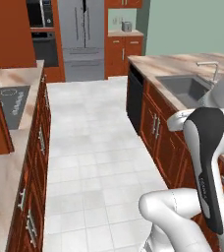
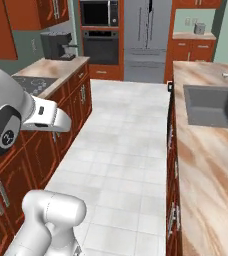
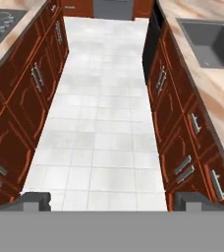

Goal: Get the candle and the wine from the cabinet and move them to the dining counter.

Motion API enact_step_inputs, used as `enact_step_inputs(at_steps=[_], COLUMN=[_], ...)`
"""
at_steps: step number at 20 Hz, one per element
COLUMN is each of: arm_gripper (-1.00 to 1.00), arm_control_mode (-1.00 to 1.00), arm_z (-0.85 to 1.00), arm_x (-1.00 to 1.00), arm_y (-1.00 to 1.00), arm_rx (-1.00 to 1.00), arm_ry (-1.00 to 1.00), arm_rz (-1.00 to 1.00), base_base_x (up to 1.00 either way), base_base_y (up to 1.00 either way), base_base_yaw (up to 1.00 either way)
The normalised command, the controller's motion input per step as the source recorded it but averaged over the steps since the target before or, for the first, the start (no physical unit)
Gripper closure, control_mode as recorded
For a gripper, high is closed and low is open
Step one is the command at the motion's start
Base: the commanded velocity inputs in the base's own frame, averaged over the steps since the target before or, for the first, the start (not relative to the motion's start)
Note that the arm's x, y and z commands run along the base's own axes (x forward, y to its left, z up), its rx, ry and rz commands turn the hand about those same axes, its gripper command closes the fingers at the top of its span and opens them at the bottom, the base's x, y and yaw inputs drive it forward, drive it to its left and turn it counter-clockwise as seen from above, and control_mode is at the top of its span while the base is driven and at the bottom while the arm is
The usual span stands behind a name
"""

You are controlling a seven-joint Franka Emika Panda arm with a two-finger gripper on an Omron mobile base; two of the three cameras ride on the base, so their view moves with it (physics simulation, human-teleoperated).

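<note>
My gripper (image 3: 114, 202) is open, its two dark fingertips (image 3: 35, 201) spread wide with nothing between them, looking down the tiled aisle. The dining counter (image 2: 211, 165) runs along the right, a tan marble top (image 1: 182, 64) with an inset dark grey sink (image 3: 210, 42). Reddish-brown wall cabinets (image 2: 36, 12) hang over the left wall counter, and one panel (image 1: 6, 34) is close on the left. I cannot tell which of them is the task's cabinet. The candle and the wine are out of view.
The left wall counter carries a black stovetop (image 1: 11, 101) and a coffee machine (image 2: 56, 45). A steel fridge (image 1: 82, 37) and a built-in oven (image 2: 101, 45) close the far end. The white tiled floor (image 3: 109, 113) runs between two rows of drawer cabinets.
</note>
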Motion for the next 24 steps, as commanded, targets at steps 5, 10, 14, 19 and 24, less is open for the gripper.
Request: enact_step_inputs(at_steps=[5, 10, 14, 19, 24], arm_gripper=[-1.00, -1.00, -1.00, -1.00, -1.00], arm_control_mode=[1.00, 1.00, 1.00, 1.00, 1.00], arm_z=[0.00, 0.00, 0.00, 0.00, 0.00], arm_x=[0.00, 0.00, 0.00, 0.00, 0.00], arm_y=[0.00, 0.00, 0.00, 0.00, 0.00], arm_rx=[0.00, 0.00, 0.00, 0.00, 0.00], arm_ry=[0.00, 0.00, 0.00, 0.00, 0.00], arm_rz=[0.00, 0.00, 0.00, 0.00, 0.00], base_base_x=[1.00, 0.86, 0.55, 0.31, 0.24], base_base_y=[0.01, 0.04, 0.00, 0.00, 0.00], base_base_yaw=[0.04, 0.53, 0.81, 0.90, 0.91])
